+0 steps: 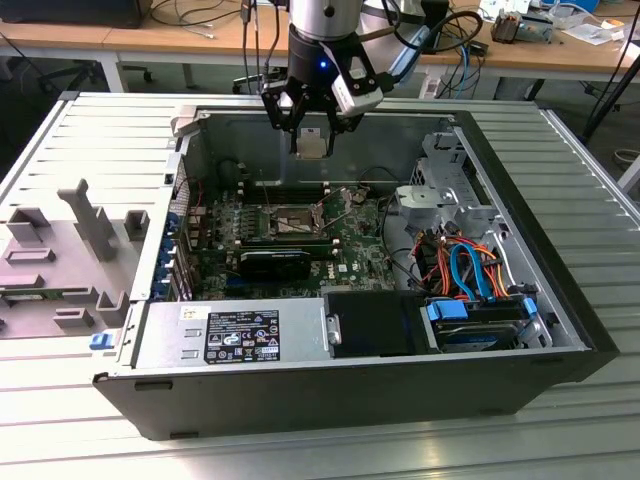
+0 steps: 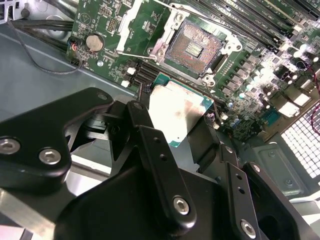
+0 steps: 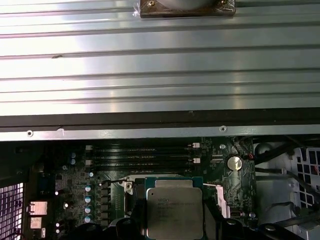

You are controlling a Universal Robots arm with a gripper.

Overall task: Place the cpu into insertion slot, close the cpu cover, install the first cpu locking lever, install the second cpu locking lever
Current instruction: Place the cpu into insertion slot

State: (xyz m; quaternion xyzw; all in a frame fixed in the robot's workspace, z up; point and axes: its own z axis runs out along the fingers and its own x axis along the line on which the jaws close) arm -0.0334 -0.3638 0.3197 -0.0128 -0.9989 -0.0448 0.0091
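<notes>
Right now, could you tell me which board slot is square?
The insertion slot, silver-rimmed, contacts bare, the cpu not yet in it; the memory slots are long, narrow and black.

The computer case [image 1: 300,395] is lying open on the table [image 1: 570,440]. The motherboard [image 1: 352,252] is lying inside, with the socket [image 1: 285,222] in it. The fingers [image 2: 155,150] are holding the chip [image 1: 313,146] above, clear of the socket. The drive [image 1: 480,335] is sitting at the exterior view's right.

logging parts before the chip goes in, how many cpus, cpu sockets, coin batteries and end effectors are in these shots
cpu: 1, gripped in the end effector above the board
insertion slot: 1, empty
coin battery: 1, on the green board
end effector: 1
total: 4
</notes>
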